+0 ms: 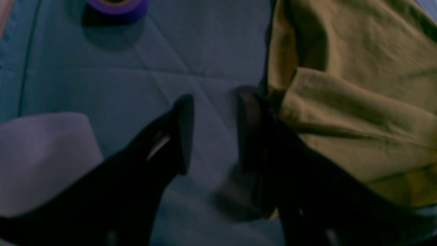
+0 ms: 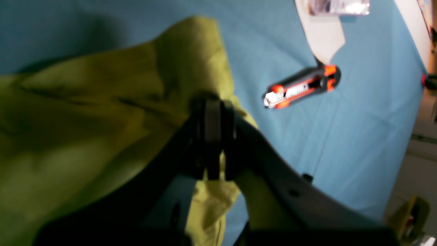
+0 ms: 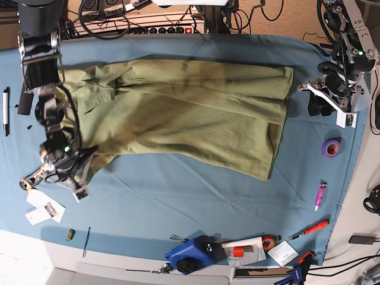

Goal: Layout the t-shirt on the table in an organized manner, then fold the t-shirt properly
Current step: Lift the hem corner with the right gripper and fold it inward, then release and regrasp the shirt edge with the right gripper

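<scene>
The large olive-green cotton t-shirt (image 3: 190,113) lies spread across the far half of the wide counter draped in light-blue cloth (image 3: 178,196), its long axis running side to side, with creases through the middle and one end bunched up.

The right gripper (image 2: 213,135) is raised well above the counter at that bunched end, on the base view's left, its dark jaws pressed together on a fold of green fabric; the cloth rises to a peak just behind the jaws and hangs down below them. Beyond it on the blue cloth lies an orange-and-black utility knife (image 2: 300,87), apart from the shirt, and a white sheet of paper (image 2: 322,37) past that.

The left gripper (image 1: 211,133) hovers at the opposite end of the shirt, high over the bare blue cloth. Its jaws are spread with nothing between them; both black fingers are well above the shirt, and neither touches it. A purple roll of tape (image 1: 117,8) rests on the counter further out, well clear of the garment.
</scene>
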Tool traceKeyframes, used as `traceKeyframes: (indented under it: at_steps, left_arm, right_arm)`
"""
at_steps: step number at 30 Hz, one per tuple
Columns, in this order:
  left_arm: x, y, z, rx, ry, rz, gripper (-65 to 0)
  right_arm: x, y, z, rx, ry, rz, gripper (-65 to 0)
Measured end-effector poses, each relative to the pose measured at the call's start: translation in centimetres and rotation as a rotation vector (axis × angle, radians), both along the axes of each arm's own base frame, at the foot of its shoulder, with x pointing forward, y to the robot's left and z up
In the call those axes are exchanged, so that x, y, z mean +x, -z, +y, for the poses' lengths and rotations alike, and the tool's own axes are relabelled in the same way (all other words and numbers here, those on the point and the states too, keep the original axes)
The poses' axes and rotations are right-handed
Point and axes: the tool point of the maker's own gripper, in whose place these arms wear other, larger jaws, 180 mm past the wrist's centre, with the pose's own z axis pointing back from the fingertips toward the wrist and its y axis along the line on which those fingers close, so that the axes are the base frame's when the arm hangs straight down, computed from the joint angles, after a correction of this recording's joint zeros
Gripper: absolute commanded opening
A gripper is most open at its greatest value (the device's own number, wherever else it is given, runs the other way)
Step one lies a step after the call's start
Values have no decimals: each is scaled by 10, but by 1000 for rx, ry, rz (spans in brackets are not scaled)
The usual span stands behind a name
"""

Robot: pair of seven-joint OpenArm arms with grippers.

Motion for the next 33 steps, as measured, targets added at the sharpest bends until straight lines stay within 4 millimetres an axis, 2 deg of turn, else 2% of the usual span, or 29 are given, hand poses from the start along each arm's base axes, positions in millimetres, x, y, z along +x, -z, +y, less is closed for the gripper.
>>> traceKeyframes:
  at_steps: [6,12,18,22,24,29,31,33]
  left_arm:
    - [0,0,0,0,0,0,-433]
    - [0,0,0,0,0,0,-433]
    - [0,0,0,1,0,0,-433]
    - [0,0,0,1,0,0,-433]
    - [0,0,0,0,0,0,-433]
    - [0,0,0,0,0,0,-433]
    - [0,0,0,0,0,0,-433]
    - [0,0,0,0,0,0,-433]
  right_arm:
    - [-46,24,-7,-25,24,50,-650]
    - [-78,28,-20,11,55,19,-650]
    - [-78,25,-23,28,54,-17,-638]
    - [-83,28,-26,14,61,18,-469]
    - [-87,30,-27,8,71,36,-426]
    - [-101,27,-39,-56,136,101,-425]
    - [-103,18,-35,-62,141,98,-425]
    - [-96,5,-25,-56,106,44,-425]
